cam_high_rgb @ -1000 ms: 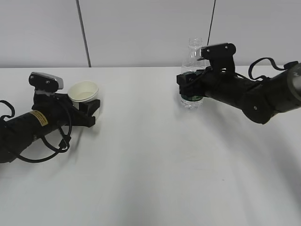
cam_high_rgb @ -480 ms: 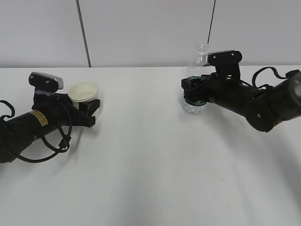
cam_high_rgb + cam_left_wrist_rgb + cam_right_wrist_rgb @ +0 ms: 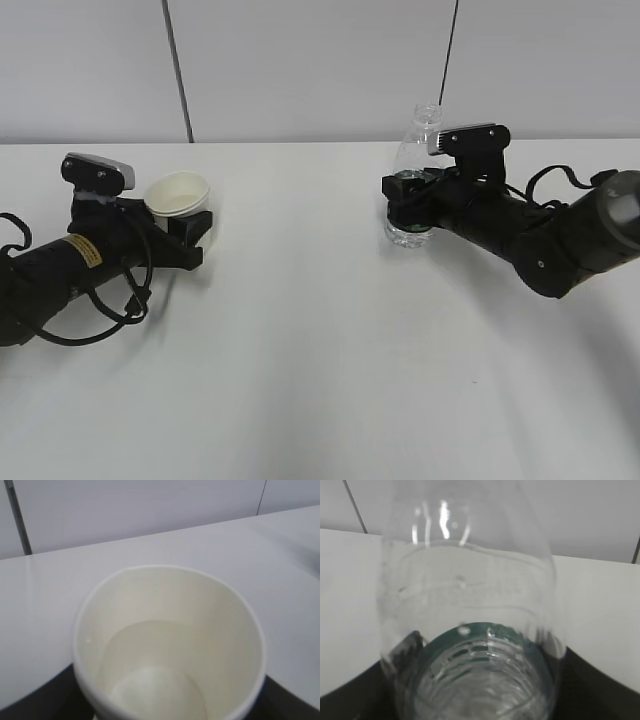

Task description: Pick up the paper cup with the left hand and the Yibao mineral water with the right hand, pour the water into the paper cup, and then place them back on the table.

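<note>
The paper cup (image 3: 178, 193) sits upright between the fingers of my left gripper (image 3: 190, 228), which is shut on it low over the table (image 3: 320, 350) at the left. In the left wrist view the cup (image 3: 170, 630) fills the frame and a faint liquid level shows inside. My right gripper (image 3: 408, 203) is shut on the clear Yibao bottle (image 3: 412, 150) at its green label band. The bottle leans slightly, neck to the upper right, base at or just above the table. In the right wrist view the bottle (image 3: 470, 605) stands between dark fingers (image 3: 350, 700).
A grey-white wall with dark vertical seams (image 3: 178, 70) runs behind the table's far edge. Black cables (image 3: 120, 310) loop beside the left arm. The right arm (image 3: 560, 240) lies low over the table at the right.
My right gripper has brought the bottle down a little, and it now leans slightly with its neck lower. The left arm and cup have not moved.
</note>
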Robot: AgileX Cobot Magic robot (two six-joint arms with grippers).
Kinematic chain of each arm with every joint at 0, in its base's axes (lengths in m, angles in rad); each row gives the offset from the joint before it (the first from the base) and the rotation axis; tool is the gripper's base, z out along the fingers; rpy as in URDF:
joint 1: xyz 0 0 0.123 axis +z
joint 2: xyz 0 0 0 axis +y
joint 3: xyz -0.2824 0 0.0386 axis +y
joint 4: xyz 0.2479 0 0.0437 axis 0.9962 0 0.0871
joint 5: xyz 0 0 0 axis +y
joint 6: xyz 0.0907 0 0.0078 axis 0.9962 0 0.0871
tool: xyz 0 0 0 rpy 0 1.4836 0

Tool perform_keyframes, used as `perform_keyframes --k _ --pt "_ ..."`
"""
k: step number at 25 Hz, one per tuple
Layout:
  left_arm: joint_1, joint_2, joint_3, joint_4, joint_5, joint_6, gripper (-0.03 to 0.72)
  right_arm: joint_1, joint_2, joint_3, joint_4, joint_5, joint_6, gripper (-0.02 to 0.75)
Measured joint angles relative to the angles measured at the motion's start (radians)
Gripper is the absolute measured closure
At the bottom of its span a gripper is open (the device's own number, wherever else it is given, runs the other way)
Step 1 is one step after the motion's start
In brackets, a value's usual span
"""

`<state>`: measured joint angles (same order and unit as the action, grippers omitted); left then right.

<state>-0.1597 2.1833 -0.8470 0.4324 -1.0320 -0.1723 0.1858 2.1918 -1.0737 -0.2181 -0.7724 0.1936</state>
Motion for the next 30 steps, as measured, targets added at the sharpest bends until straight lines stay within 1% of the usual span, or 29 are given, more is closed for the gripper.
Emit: perform_keyframes --k 19,22,27,29,30 --pt "0.0 0.0 0.0 0.0 0.0 0.0 0.247 0.0 0.004 0.0 0.0 -0.01 -0.002 0.248" --pt "0.0 0.0 0.0 -0.003 0.002 0.0 0.216 0.0 0.004 0.0 -0.009 -0.01 -0.002 0.247" --pt "0.0 0.0 0.0 -0.047 0.012 0.002 0.13 0.0 0.006 0.0 -0.023 -0.013 -0.002 0.239" --pt "0.0 0.0 0.0 -0.059 0.014 0.002 0.106 0.0 0.006 0.0 -0.037 -0.015 -0.002 0.203" --pt "0.0 0.0 0.0 -0.061 0.014 0.002 0.099 0.0 0.006 0.0 -0.037 -0.015 -0.002 0.203"
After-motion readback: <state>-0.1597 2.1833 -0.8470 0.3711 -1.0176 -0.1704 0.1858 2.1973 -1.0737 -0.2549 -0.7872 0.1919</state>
